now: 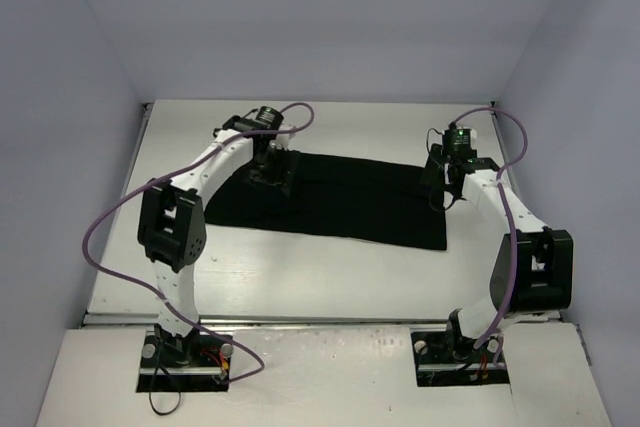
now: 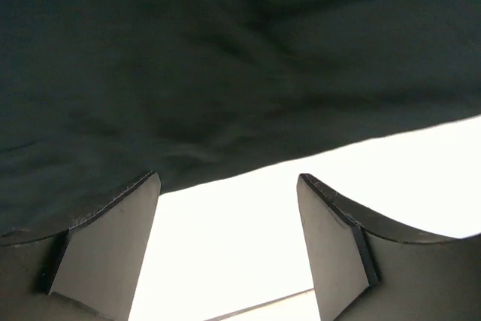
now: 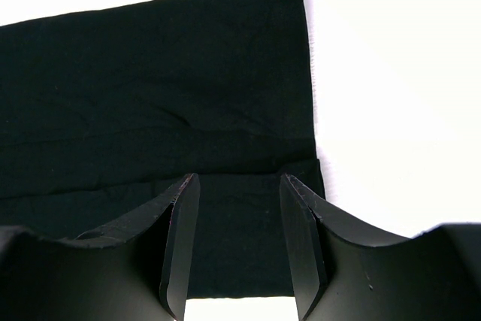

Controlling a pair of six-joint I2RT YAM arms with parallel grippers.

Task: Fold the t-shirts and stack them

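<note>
One black t-shirt (image 1: pixel 350 202) lies flat on the white table (image 1: pixel 300 277) as a long folded band running left to right. My left gripper (image 1: pixel 270 175) hovers over its far left part, open. In the left wrist view its fingers (image 2: pixel 113 246) frame bare white table, and the shirt's edge (image 2: pixel 225 58) lies just beyond the tips; nothing is held. My right gripper (image 1: pixel 447 197) stands at the shirt's right end, open. In the right wrist view its fingers (image 3: pixel 304 238) straddle a folded layer of the cloth (image 3: pixel 150 88) without pinching it.
Grey walls close in the table on the left, back and right. A purple cable (image 1: pixel 120 217) loops out from the left arm and another (image 1: pixel 515 147) from the right arm. White table surface shows in front of the shirt and behind it.
</note>
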